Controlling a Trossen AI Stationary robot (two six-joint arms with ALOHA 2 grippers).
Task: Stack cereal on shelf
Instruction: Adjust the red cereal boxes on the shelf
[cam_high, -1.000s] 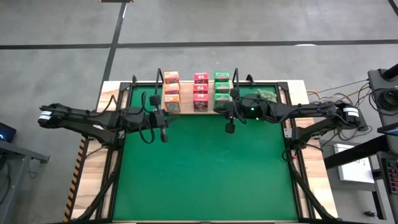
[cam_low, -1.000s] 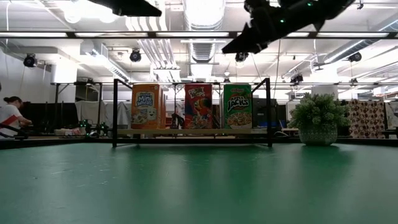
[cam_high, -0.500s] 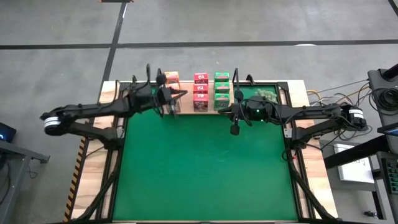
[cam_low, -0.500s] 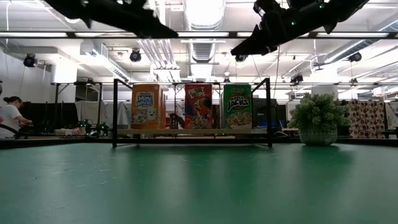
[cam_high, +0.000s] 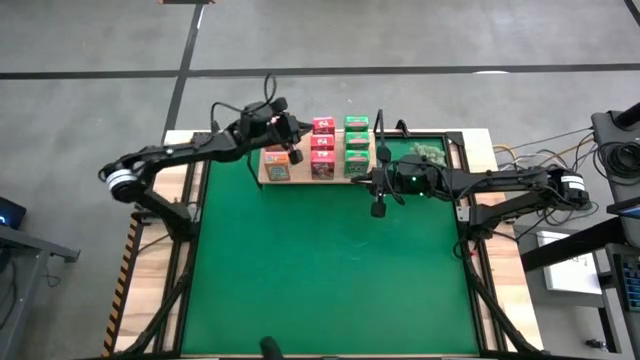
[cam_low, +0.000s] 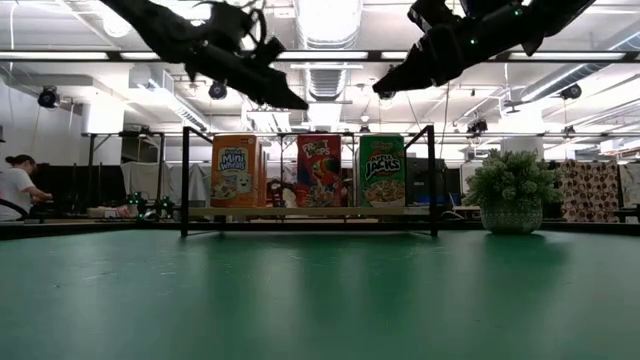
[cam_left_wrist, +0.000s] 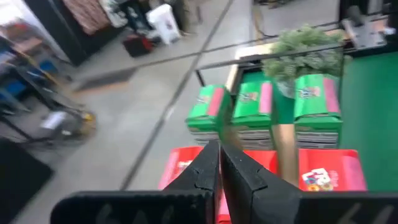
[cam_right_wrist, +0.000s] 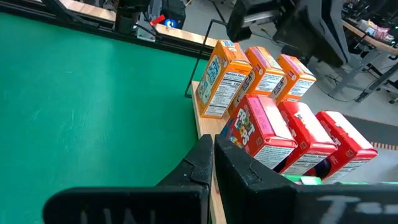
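Nine toy cereal boxes stand on their bases on the wooden shelf board (cam_high: 262, 176) at the mat's far edge, in three rows: orange (cam_high: 277, 160), pink-red (cam_high: 322, 150) and green (cam_high: 357, 142). The low view shows the front orange (cam_low: 238, 172), red (cam_low: 318, 170) and green (cam_low: 381, 170) boxes between black wire uprights (cam_low: 185, 180). My left gripper (cam_high: 295, 132) is shut and empty, in the air over the orange row, well above the box tops in the low view (cam_low: 298, 102). My right gripper (cam_high: 377, 208) is shut and empty, above the mat in front of the green row.
A fuzzy grey-green plant ball (cam_high: 430, 152) stands on the mat just right of the shelf, also in the low view (cam_low: 512, 190). The green mat (cam_high: 330, 280) in front of the shelf is open room. A person (cam_low: 14, 185) sits far behind the table.
My left gripper has sunk a little and swung from above the mat in front of the shelf's left end toward the far edge and right, and now hangs over the orange row. The boxes have stayed where they were.
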